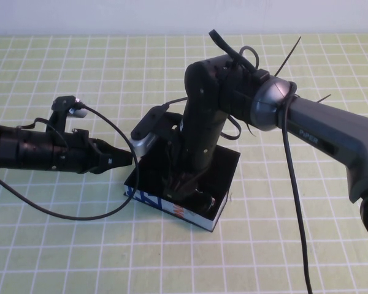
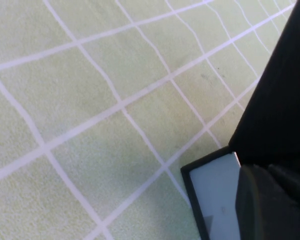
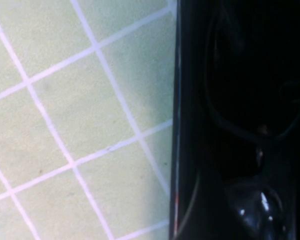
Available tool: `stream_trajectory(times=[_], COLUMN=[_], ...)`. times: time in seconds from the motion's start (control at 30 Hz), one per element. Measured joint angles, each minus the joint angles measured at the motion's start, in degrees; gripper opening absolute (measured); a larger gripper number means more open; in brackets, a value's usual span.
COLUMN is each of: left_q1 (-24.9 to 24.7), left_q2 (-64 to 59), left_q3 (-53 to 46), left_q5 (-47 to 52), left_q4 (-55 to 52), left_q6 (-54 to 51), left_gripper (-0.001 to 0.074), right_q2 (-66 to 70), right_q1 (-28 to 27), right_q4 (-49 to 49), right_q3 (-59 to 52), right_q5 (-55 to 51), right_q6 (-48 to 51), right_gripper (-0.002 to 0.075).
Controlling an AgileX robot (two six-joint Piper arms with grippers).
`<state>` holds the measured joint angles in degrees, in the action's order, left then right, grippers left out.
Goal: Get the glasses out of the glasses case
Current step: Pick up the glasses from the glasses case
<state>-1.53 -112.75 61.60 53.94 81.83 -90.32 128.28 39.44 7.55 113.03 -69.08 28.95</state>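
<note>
1. The left gripper point(image 1: 124, 160) lies low over the tabletop point(image 1: 61, 245), fingers closed, tip at the glasses case point(image 1: 178, 208).
2. The case sits open mid-table, the glasses point(image 3: 250, 125) lying inside.
3. The right gripper point(image 1: 183, 184) reaches down into it, fingers spread.

Right arm point(image 1: 202, 135) over glasses case point(image 1: 199, 215)
</note>
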Motion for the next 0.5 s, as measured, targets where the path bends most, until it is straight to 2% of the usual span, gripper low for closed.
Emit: stream_trajectory(times=[0.5], left_q1=[0.0], left_q2=[0.0], left_q3=[0.0], left_q5=[-0.7], left_q4=[0.0], left_q6=[-0.4], left_gripper=[-0.0004], right_q2=[0.4], right_q1=[0.0], right_q4=[0.0], right_q3=[0.0], right_q5=[2.6], right_q6=[-2.9], right_gripper=[0.0362])
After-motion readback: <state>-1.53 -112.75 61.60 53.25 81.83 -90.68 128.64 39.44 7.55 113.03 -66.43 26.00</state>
